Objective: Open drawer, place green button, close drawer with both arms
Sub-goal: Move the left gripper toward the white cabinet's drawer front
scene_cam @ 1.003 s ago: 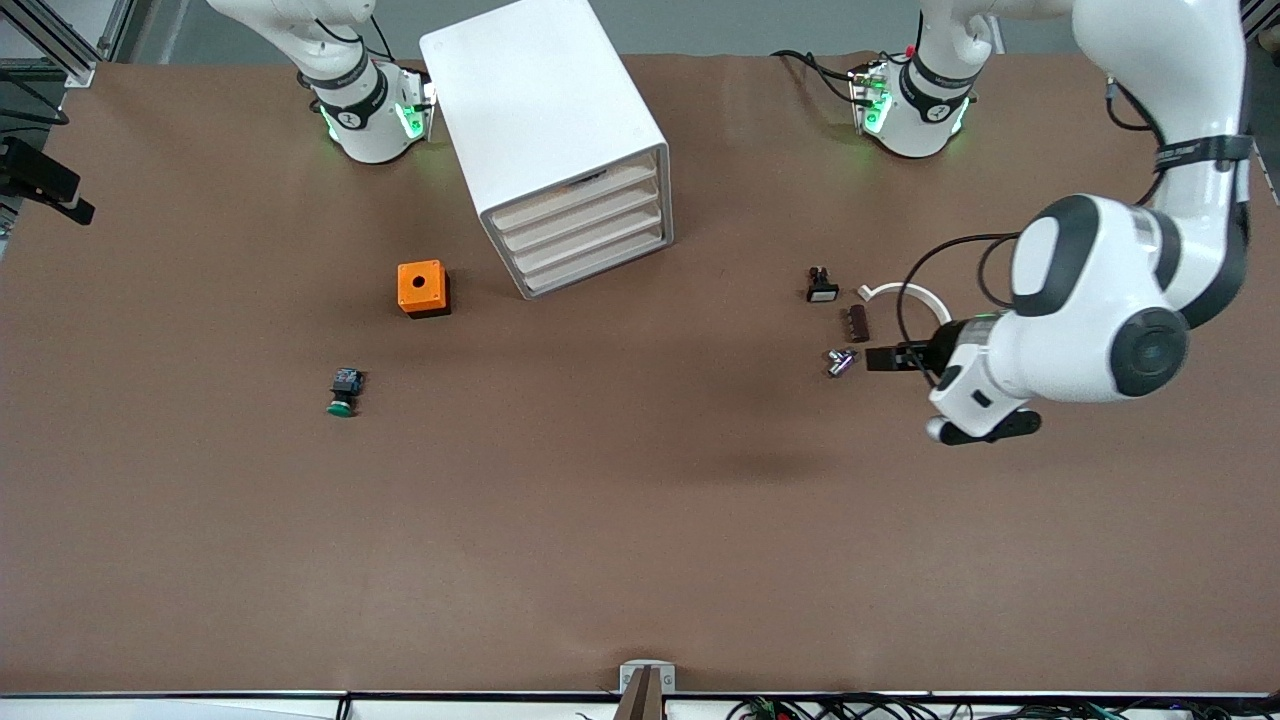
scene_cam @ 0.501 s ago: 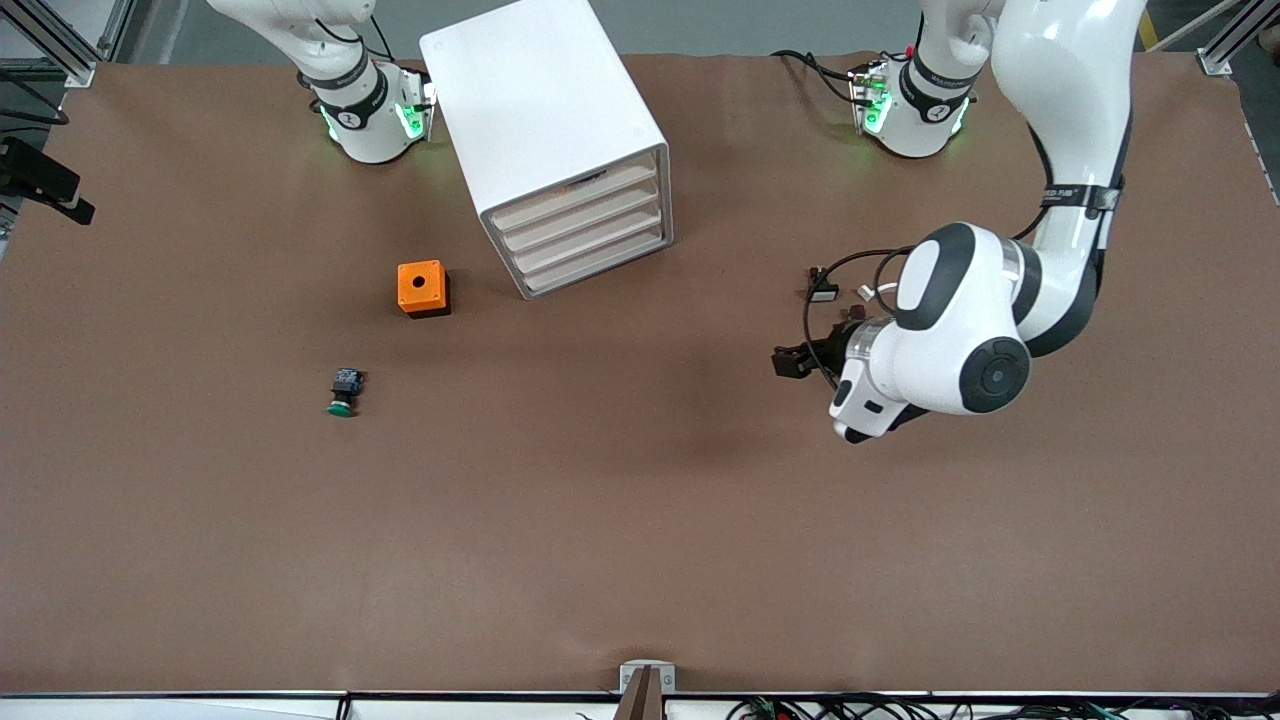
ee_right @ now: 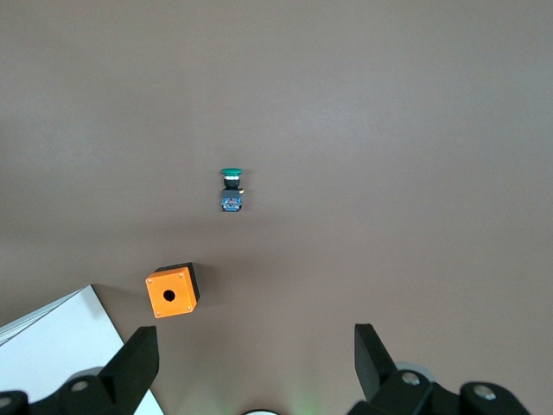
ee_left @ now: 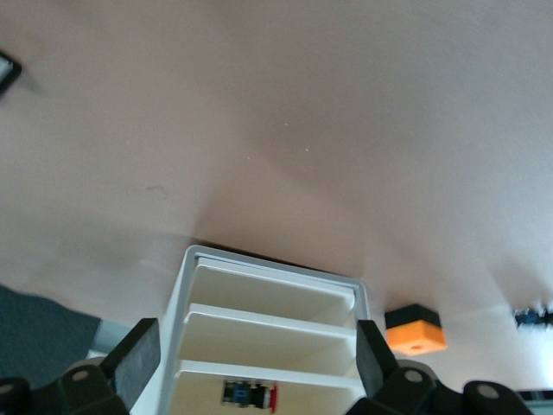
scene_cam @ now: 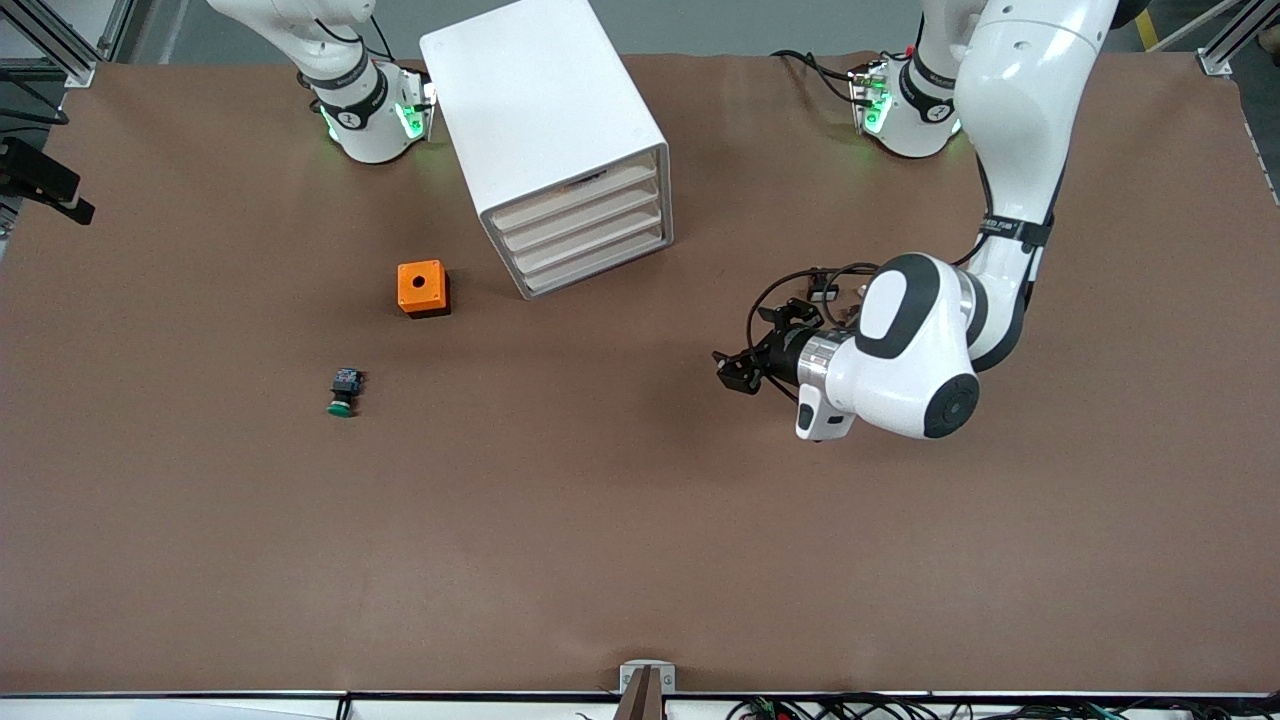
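Observation:
The white cabinet stands near the arm bases, and its four beige drawer fronts sit pushed in. The green-capped button lies on its side on the brown table, nearer the front camera than the orange cube. My left gripper is open and empty over bare table, pointing at the drawer fronts from a distance. My right gripper is open and empty, high above the table, at the left edge of the front view; its wrist view looks down on the button.
An orange cube with a hole sits beside the cabinet toward the right arm's end. A small black part with a white face lies beside the left arm's wrist. A small blue-and-red part shows in one cabinet compartment.
My left arm has swung its gripper from over the small parts toward the cabinet's drawer fronts. The button, cube and cabinet have not moved.

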